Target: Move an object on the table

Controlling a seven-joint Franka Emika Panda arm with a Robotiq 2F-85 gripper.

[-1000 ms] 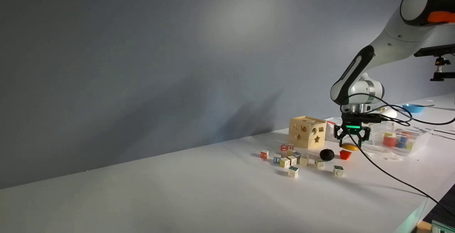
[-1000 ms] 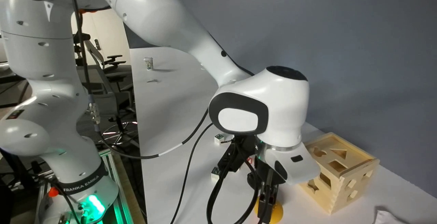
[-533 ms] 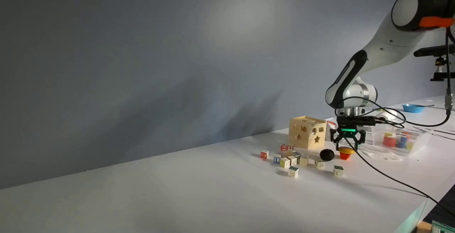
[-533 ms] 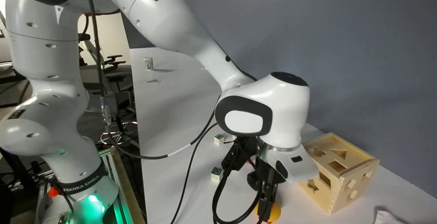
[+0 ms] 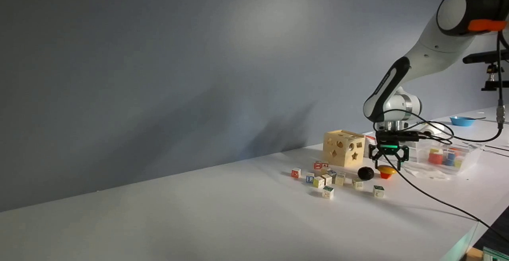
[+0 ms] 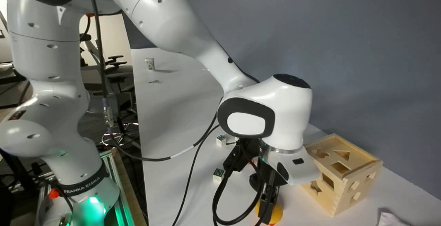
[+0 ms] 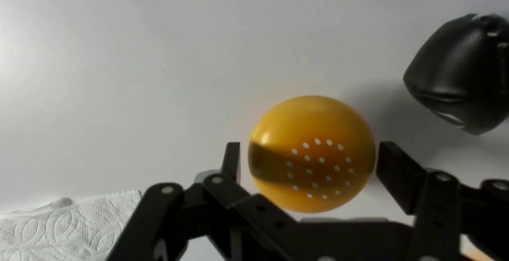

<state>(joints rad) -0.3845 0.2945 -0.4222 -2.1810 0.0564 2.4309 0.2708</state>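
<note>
A yellow domed piece with white dots, like a bun top (image 7: pixel 310 121), rests on a red piece (image 5: pixel 385 176) on the white-grey table (image 5: pixel 191 209). The yellow piece also shows in both exterior views (image 5: pixel 386 169) (image 6: pixel 277 215). The red piece is hidden beneath it in the wrist view. My gripper (image 7: pixel 308 161) has its two fingers on either side of the yellow piece, with a gap at the left and a thin gap at the right. It is open, pointing down, its tips at the height of the yellow piece in an exterior view (image 5: pixel 387 167).
A black lumpy object (image 7: pixel 457 74) lies close by the right finger. A wooden shape box (image 6: pixel 344 174) stands near the wall. Several letter blocks (image 5: pixel 327 192) lie around. A clear tub (image 5: pixel 473 157) and white tissue (image 7: pixel 75 229) are near. Cables (image 5: pixel 437 199) hang from the arm.
My gripper and the yellow piece have moved down and left in an exterior view. The yellow piece, earlier held above the red piece, now sits on it, and the fingers stand apart from it.
</note>
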